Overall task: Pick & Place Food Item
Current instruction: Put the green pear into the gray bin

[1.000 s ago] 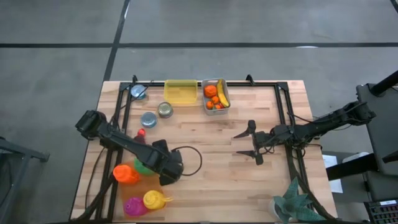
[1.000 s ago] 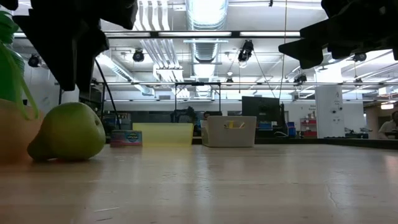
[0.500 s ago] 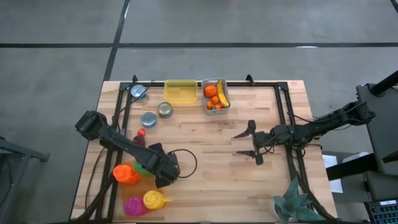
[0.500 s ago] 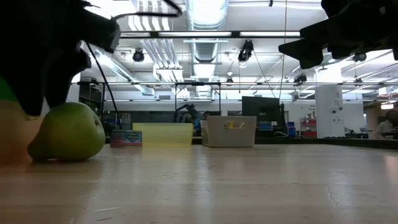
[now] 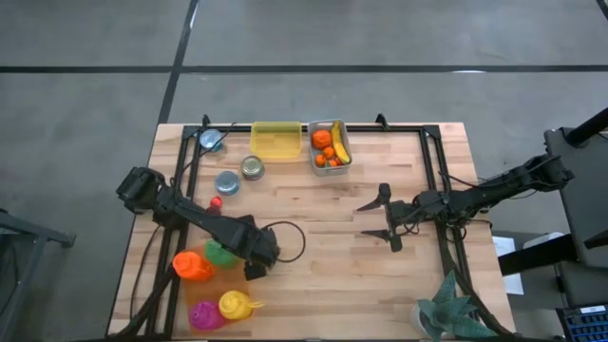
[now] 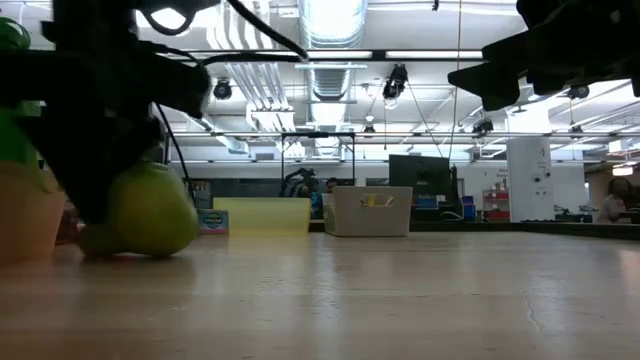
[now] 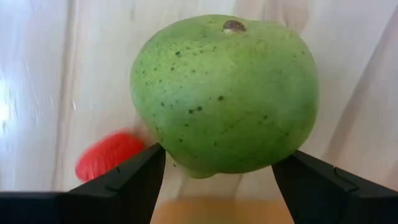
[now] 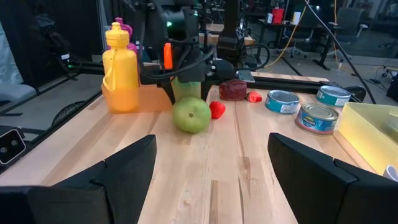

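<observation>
A green pear-like fruit point(image 7: 224, 93) rests on its underside on the wooden table point(image 5: 323, 275), near the left front point(image 5: 218, 253). My left gripper point(image 7: 217, 180) points straight down over it, open, one finger on each side of the fruit's lower half. In the low view the gripper's dark body point(image 6: 95, 150) covers the left side of the fruit point(image 6: 155, 215). My right gripper point(image 5: 380, 217) waits open and level above the table's right middle, nothing between its fingers point(image 8: 211, 180). My left gripper comes at the green fruit from above, its fingers point(image 7: 124, 183) beside the fruit's lower flanks point(image 7: 168, 155). I cannot tell whether they touch it. The fruit sits on the table.
Orange point(image 5: 192, 266), yellow point(image 5: 237, 304) and magenta point(image 5: 204, 314) bottles stand close to the fruit. A red strawberry point(image 5: 216, 201) and tins point(image 5: 252, 167) lie farther back. At the far edge are a yellow container point(image 5: 275, 140) and a bin of fruit point(image 5: 330, 145).
My left gripper has come down over the green fruit, still open, until its fingers stand beside it. The fruit has slid a little toward the table's right edge.
</observation>
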Robot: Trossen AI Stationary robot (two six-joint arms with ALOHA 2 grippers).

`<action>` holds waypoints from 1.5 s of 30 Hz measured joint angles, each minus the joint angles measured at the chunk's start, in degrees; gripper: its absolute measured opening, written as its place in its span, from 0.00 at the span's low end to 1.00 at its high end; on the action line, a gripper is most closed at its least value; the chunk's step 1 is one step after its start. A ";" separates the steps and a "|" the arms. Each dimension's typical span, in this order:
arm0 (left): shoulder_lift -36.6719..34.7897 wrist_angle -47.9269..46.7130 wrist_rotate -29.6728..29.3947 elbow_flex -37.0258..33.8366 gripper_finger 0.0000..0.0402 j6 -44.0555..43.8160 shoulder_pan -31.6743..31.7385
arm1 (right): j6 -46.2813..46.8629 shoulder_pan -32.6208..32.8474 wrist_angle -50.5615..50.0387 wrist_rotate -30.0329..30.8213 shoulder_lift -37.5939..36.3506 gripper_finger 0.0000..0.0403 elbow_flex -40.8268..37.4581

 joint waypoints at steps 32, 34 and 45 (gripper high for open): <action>0.00 22.32 -2.12 0.28 0.72 -0.57 22.31 | 0.00 0.00 0.00 0.01 -0.01 0.76 0.00; 0.00 22.32 -2.10 0.28 0.72 -0.57 23.26 | 0.00 -0.01 -0.01 0.02 0.00 0.76 0.00; 0.00 22.64 -0.86 0.75 0.72 -0.48 23.72 | 0.00 0.01 -0.01 0.00 0.00 0.76 0.00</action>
